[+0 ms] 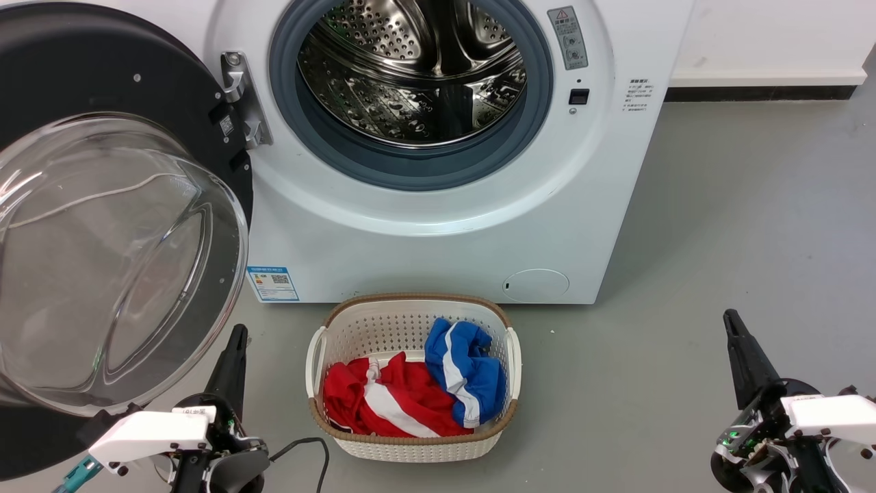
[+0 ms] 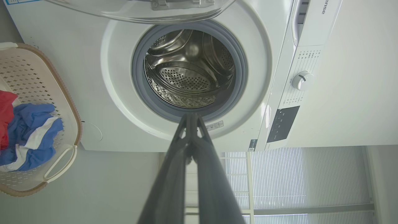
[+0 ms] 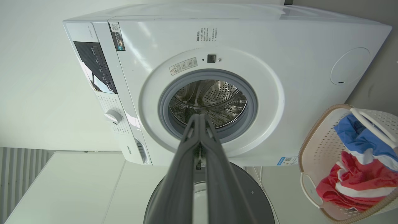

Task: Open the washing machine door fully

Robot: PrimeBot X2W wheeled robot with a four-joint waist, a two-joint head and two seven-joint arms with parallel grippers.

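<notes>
Left of the round opening in the head view, the washing machine door (image 1: 116, 205) hangs swung wide on its metal hinge (image 1: 243, 103), its inner face and bulging glass bowl turned towards the camera and its far edge cut off by the frame. It looks close to fully open, though whether it has reached its stop cannot be told. The washing machine (image 1: 424, 239) stands square ahead with its steel drum (image 1: 410, 75) bare. A laundry basket (image 1: 417, 299) holding red and blue clothes sits on the floor just in front of it. The left gripper (image 1: 236, 342) is low and near the bottom of the glass bowl, fingers pressed together on nothing; contact with the door cannot be made out. The right gripper (image 1: 736, 329) is well apart on the other side, likewise clenched and empty. The door is probably heavy and stiff, turning only about that hinge, so it should answer to a steady push rather than a pinch. Its glass bowl looks smooth, slippery and the part most worth sparing. The black ring around it is the sounder place to press, as far from the hinge as the arm reaches, where the least force is needed. Closed fingers would serve there as a blunt pusher, provided they do not skid on the glossy surface.
</notes>
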